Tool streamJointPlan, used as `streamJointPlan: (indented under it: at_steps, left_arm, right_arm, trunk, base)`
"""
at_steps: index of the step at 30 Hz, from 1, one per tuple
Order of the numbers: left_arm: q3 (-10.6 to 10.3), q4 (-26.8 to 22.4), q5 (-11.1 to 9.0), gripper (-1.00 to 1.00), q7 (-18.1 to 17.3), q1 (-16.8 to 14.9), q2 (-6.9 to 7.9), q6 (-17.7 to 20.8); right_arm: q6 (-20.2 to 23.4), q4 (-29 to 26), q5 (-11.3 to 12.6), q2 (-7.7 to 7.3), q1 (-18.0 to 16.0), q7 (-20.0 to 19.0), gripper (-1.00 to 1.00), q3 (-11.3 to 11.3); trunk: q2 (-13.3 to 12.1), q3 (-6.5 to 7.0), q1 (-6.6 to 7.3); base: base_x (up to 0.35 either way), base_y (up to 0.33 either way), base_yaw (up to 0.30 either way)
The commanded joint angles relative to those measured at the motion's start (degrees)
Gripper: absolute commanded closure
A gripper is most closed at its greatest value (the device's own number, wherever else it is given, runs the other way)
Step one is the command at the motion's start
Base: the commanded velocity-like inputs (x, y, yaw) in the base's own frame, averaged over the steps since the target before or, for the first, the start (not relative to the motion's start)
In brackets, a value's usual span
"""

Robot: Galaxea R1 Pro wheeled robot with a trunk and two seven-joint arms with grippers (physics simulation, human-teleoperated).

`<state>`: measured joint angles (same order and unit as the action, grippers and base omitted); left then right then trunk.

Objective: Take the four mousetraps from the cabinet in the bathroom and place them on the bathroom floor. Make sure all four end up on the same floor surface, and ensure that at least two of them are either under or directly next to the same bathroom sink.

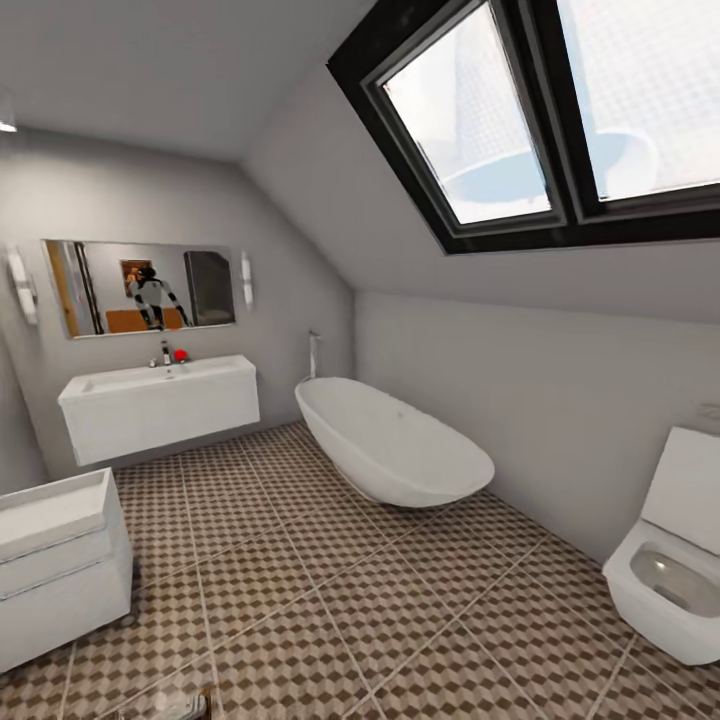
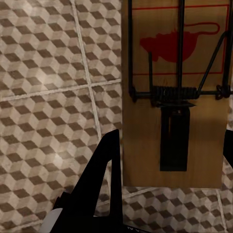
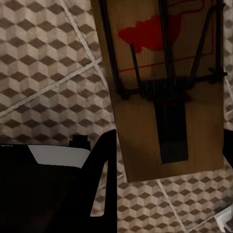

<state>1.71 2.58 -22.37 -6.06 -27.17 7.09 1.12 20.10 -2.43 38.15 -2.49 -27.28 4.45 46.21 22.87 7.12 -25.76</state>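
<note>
Left wrist view: the left hand (image 2: 167,194) holds a mousetrap (image 2: 174,92) by the plain end of its wooden board. One dark finger (image 2: 104,179) lies against the board's edge, and the other is barely visible at the opposite edge. The trap hangs above the bathroom floor (image 2: 48,97), clear of the tiles. A red mouse print, a coil spring and thin wire bars sit on its face.

Right wrist view: the right hand (image 3: 165,194) grips a second mousetrap (image 3: 165,92) the same way, slightly tilted, over the same cube-pattern tiles (image 3: 43,58). One finger (image 3: 104,170) presses the board's edge.

Handling, as a judgement: each trap is a light, stiff, thin slab. The flat wooden edges offer a firm hold. The spring and wires are the delicate parts and are best left untouched, so a grip at the bare end of the board suits it.

Head view, near to far: a white vanity (image 1: 60,560) stands closest, with the open tiled floor (image 1: 330,600) beside it and a toilet (image 1: 670,570) across that floor. Beyond the vanity, a wide white sink (image 1: 160,400) hangs on the far wall, with a chrome tap and a mirror (image 1: 140,285) above it. A bathtub (image 1: 390,445) lies just beside the sink, under the sloped window (image 1: 560,110). The floor under that sink looks free for the traps.
</note>
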Motion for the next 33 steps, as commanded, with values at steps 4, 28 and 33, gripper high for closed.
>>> streamJointPlan:
  at_steps: [4,28,33]
  left_arm:
    - [0.2,0.1,-0.3,1.00,-0.1,-0.1,0.02,0.1]
    - [0.2,0.2,-0.4,1.00,-0.2,-0.1,-6.29,0.2]
    - [0.4,-0.2,-0.6,1.00,-0.5,-0.1,-6.24,0.3]
  right_arm:
    - [0.4,-0.2,0.7,-0.06,0.0,0.4,1.00,0.5]
    - [0.3,-0.3,0.7,-0.06,0.0,0.4,1.00,0.5]
    - [0.3,-0.3,0.7,-0.06,0.0,0.4,1.00,0.5]
  trunk:
    - [0.0,-0.03,-0.02]
    - [0.0,-0.03,-0.02]
    - [0.0,-0.03,-0.02]
  base:
    - [0.000,0.000,0.291]
    - [0.000,0.000,0.291]
    - [0.000,0.000,0.291]
